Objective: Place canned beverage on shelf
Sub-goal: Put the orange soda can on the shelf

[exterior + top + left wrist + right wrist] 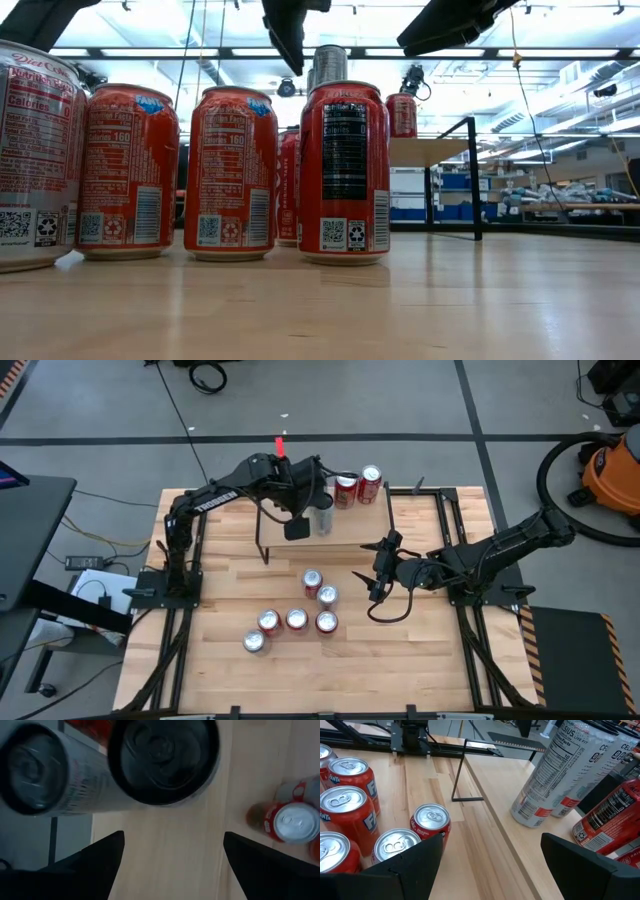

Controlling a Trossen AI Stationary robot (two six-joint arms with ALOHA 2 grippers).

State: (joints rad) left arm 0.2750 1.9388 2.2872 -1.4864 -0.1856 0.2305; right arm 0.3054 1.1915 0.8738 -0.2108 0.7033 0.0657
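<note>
The shelf stands at the table's far middle on thin black legs. On its plank stand two tall silver cans and two red cans to the right of them. My left gripper hovers open above the shelf, just to the left of the silver cans, with nothing between its fingers. My right gripper waits open over the table right of centre, pointing toward the shelf. Several red cans stand upright on the tabletop in front of the shelf.
The loose red cans cluster at the table's near middle, two more closer to the shelf. Black frame rails run along both table sides. Bare wood lies to the right of the cans on the shelf.
</note>
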